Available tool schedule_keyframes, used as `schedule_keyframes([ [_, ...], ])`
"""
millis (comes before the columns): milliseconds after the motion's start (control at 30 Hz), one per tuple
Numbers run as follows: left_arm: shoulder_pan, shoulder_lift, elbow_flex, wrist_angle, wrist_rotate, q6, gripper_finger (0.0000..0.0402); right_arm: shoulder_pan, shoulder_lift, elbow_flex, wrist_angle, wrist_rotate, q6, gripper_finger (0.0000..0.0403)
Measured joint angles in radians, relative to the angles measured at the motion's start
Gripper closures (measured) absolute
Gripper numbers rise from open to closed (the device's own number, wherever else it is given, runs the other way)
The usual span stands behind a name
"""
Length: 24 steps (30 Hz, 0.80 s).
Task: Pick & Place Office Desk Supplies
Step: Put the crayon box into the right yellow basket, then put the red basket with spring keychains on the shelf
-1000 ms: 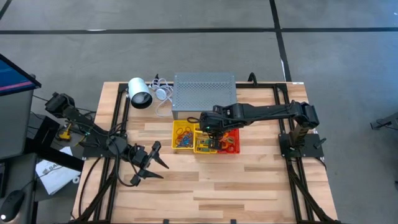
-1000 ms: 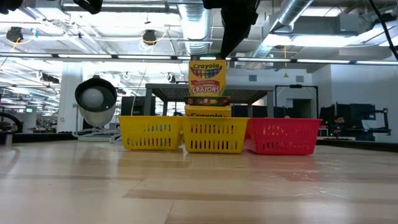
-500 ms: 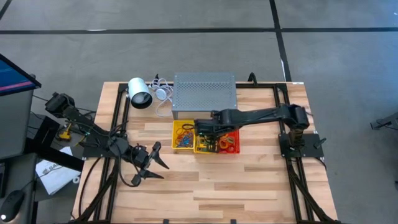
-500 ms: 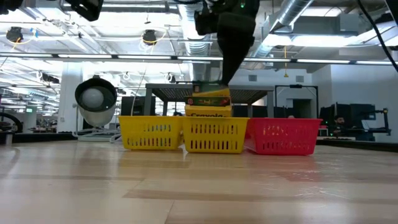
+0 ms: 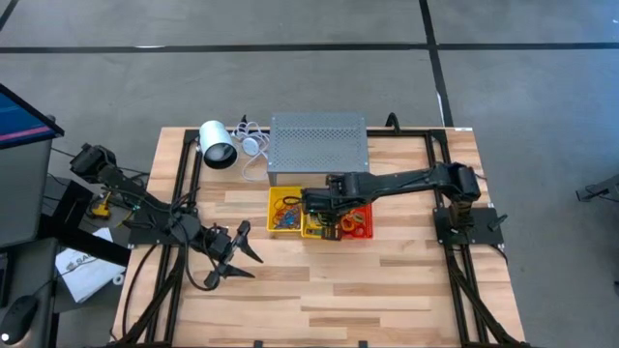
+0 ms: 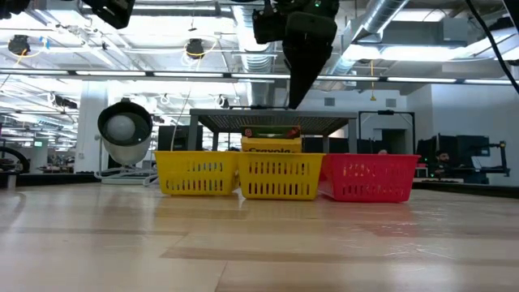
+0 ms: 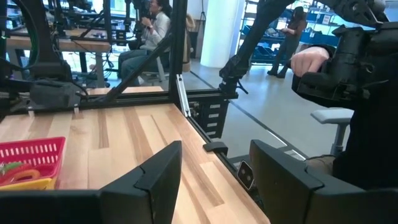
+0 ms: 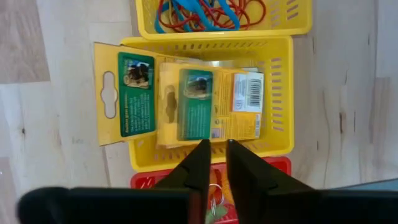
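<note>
Three small baskets stand in a row mid-table. The middle yellow basket (image 8: pixel 273 93) holds a stack of yellow-and-green crayon boxes. The top box (image 8: pixel 208 106) lies flat. Another box (image 8: pixel 124 93) rests with its tab end out over the basket's near rim. My right gripper (image 8: pixel 216 146) hangs above this stack, pointing down. Its fingers are a narrow gap apart with nothing between them, and in the low view it (image 6: pixel 296 97) is clear of the boxes (image 6: pixel 272 139). My left gripper (image 5: pixel 237 256) waits open at the table's near left.
The left yellow basket (image 5: pixel 284 213) holds red and blue rubber bands (image 8: pixel 211 12). The red basket (image 5: pixel 356 220) holds coloured rings. Behind the baskets stand a grey perforated stand (image 5: pixel 317 147) and a white lamp (image 5: pixel 218 145). Bare wood lies in front of the baskets.
My right gripper has come down over the middle yellow basket with a crayon box that it held upright. The box has tipped over and now lies flat on the stack, clear of the fingers, which stand above it.
</note>
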Motion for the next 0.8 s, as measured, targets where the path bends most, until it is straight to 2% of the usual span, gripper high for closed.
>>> schedule_keyframes([
  [433,0.0,0.0,0.0,-0.012,0.0,0.002,0.0215,0.007,0.0,0.0,0.0,0.005,-0.001,0.0237],
  [633,0.0,-0.003,0.0,-0.013,0.0,0.016,0.0215,0.049,-0.063,0.0,0.042,0.008,-0.037,0.0211],
  [800,0.012,-0.01,0.002,-0.008,-0.015,0.04,0.0215,0.085,-0.169,0.002,0.145,0.008,-0.054,0.0206],
])
